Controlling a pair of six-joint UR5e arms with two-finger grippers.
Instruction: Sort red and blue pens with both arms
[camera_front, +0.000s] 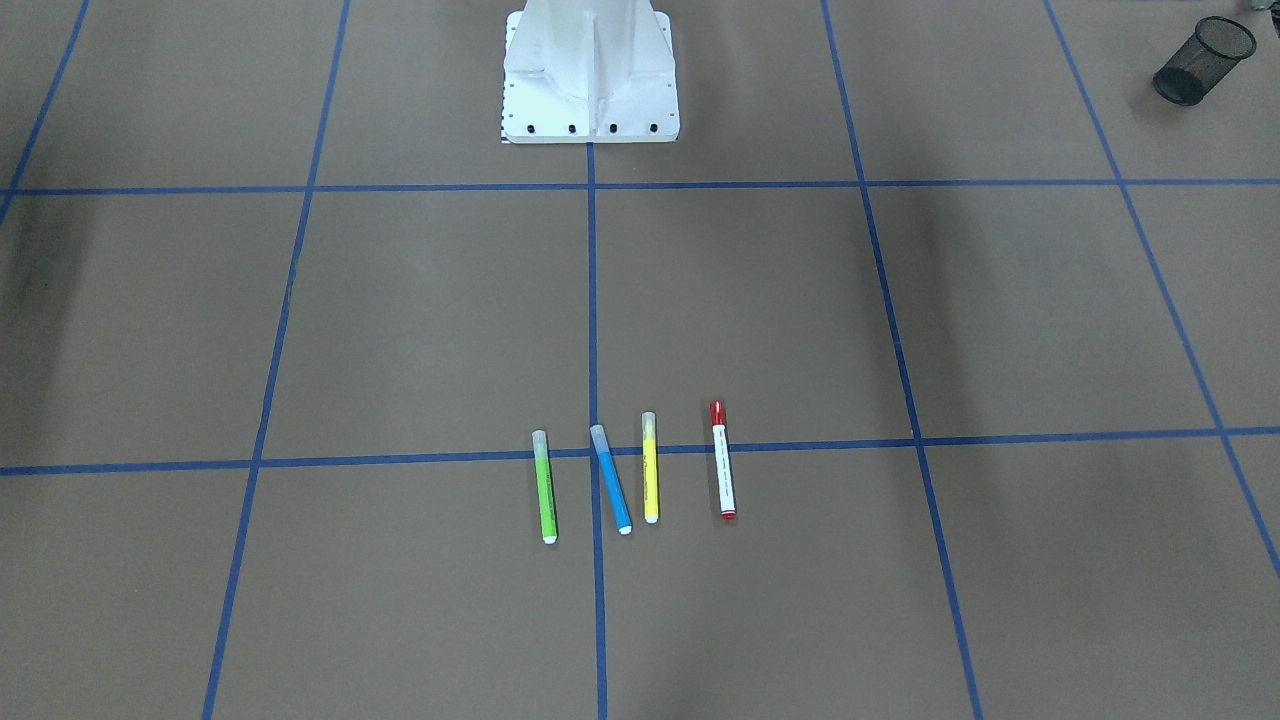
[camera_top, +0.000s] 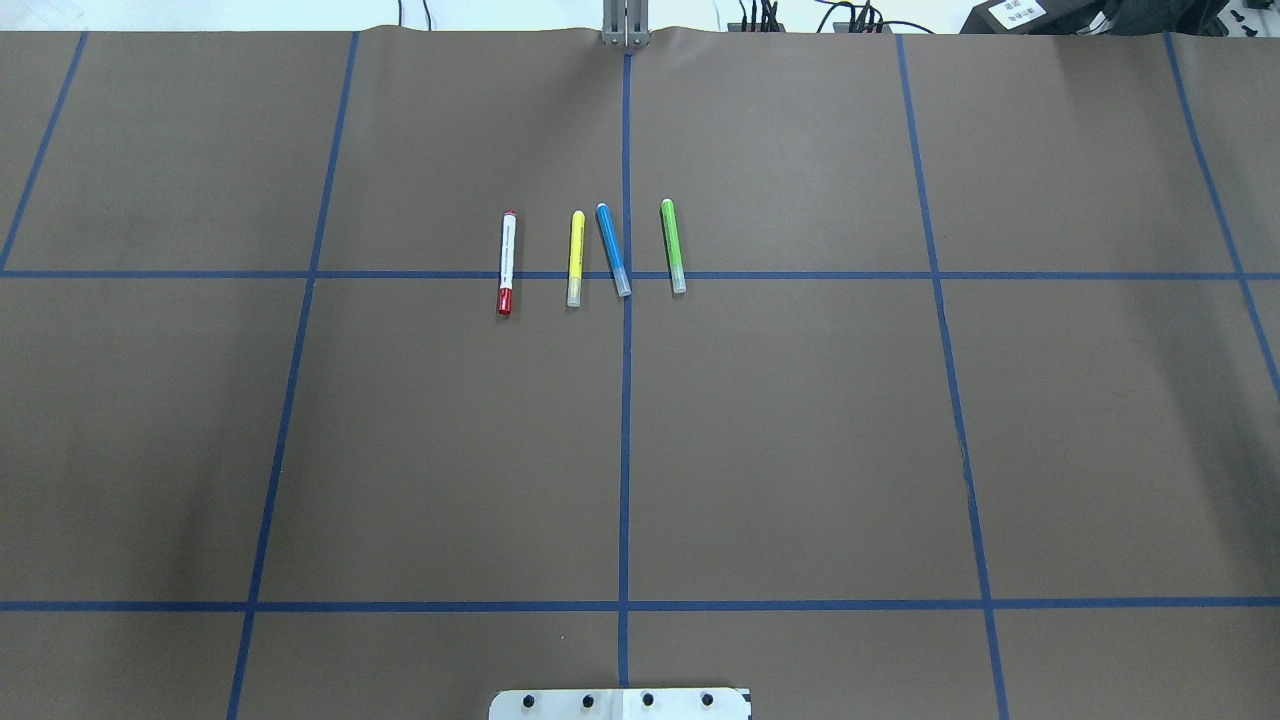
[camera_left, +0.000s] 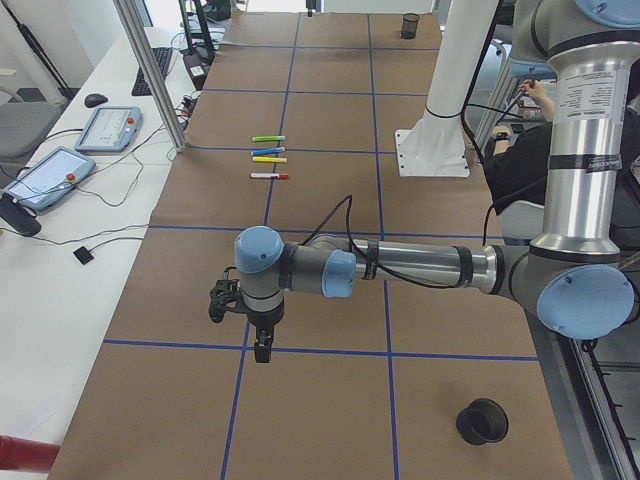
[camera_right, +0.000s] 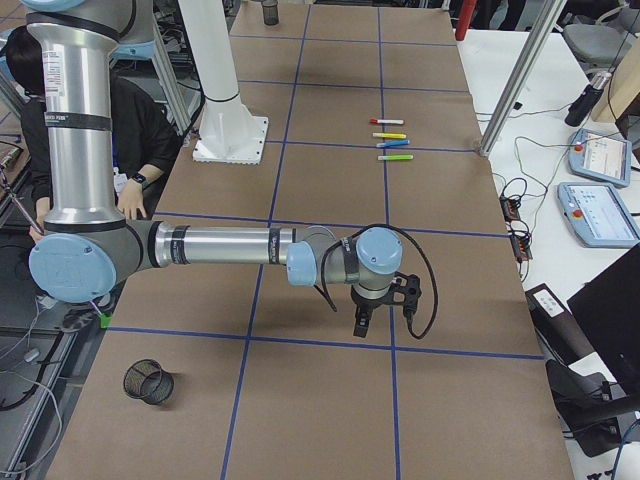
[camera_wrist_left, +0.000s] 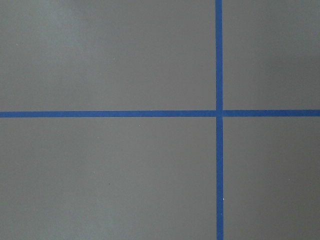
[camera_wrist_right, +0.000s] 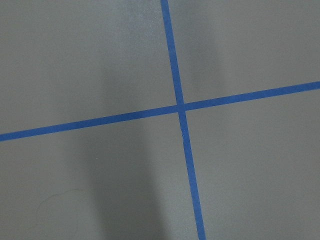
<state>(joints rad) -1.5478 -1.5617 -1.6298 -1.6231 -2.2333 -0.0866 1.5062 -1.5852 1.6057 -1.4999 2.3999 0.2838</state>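
Four markers lie side by side across a blue tape line in the middle of the table. The red pen (camera_front: 722, 460) (camera_top: 506, 262) is white-barrelled with a red cap. The blue pen (camera_front: 611, 480) (camera_top: 613, 249) lies slightly slanted, two places over. My left gripper (camera_left: 262, 350) hangs over the mat far from the pens, toward the table's left end. My right gripper (camera_right: 362, 325) hangs likewise toward the right end. Both show only in the side views, and both are open. Each wrist view shows only brown mat and crossing tape.
A yellow marker (camera_top: 576, 258) lies between the red and blue pens, and a green marker (camera_top: 673, 245) lies beyond the blue one. Black mesh cups stand near each table end (camera_left: 481, 421) (camera_right: 148, 381). The white robot base (camera_front: 590, 80) stands mid-table. A seated person (camera_right: 130, 130) is behind it.
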